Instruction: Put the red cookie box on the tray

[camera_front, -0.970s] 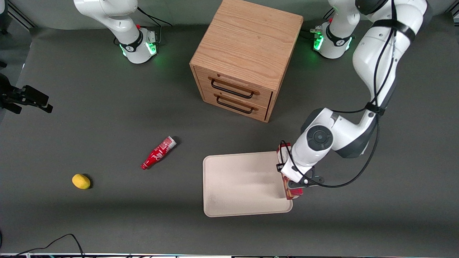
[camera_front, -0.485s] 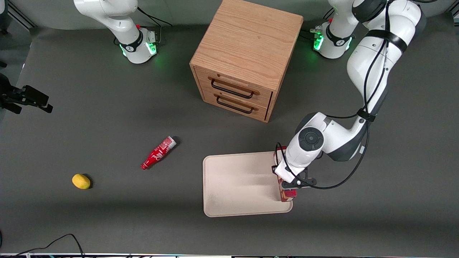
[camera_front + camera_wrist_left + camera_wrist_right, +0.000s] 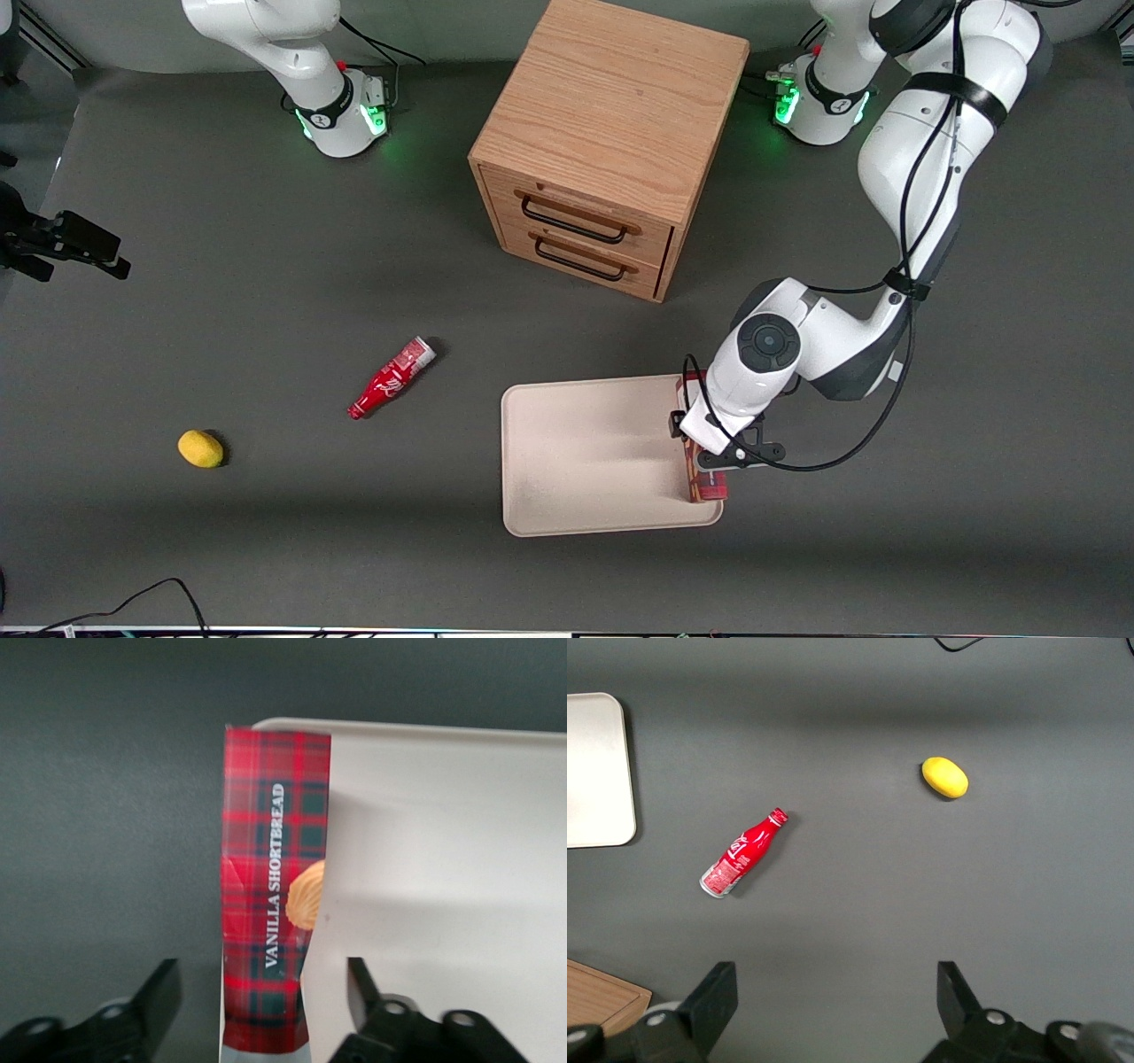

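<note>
The desk [image 3: 266,266] carried a wooden drawer cabinet [image 3: 611,142]. In front of the cabinet lay the tray [image 3: 585,461]. At the tray's edge toward the working arm's end, the red cookie box [image 3: 270,904] stood on its narrow side along the rim, seemingly already lowered and just released there. The end effector [image 3: 257,1010] straddled the box with its fingers spread wider than it, apparently not gripping. The tartan side read "VANILLA SHORTBREAD", with a cookie pictured beside the words.
</note>
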